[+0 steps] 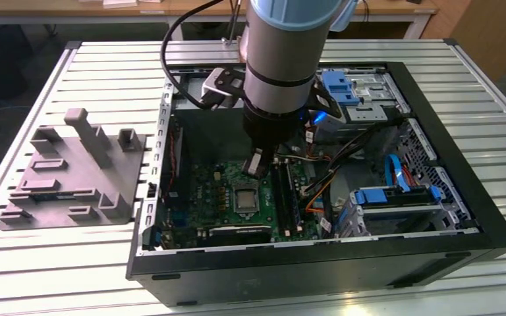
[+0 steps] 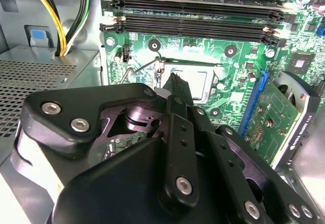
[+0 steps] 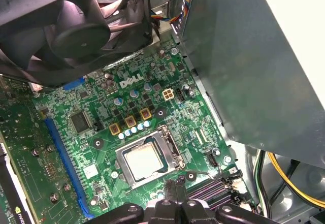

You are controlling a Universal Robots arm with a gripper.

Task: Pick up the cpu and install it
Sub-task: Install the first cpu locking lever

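Observation:
The cpu (image 3: 141, 161) is a silvery square lying flat in the motherboard socket, with the metal frame around it; in the exterior view the cpu (image 1: 246, 197) sits mid-board inside the open computer case (image 1: 464, 197). My gripper (image 3: 175, 186) hangs just above the board beside the socket, between it and the memory slots (image 3: 210, 191). Its fingers are pressed together with nothing visible between them. In the second wrist view the gripper (image 2: 175, 79) covers part of the socket (image 2: 205, 84). The exterior view puts the gripper (image 1: 255, 164) a little behind the socket.
A grey moulded tray (image 1: 68, 178) with upright posts lies on the slatted table at the exterior view's left. Inside the case are a black fan (image 3: 76, 26), a grey metal box (image 3: 244, 56), yellow and black cables (image 2: 66, 16), and blue drive brackets (image 1: 394, 196).

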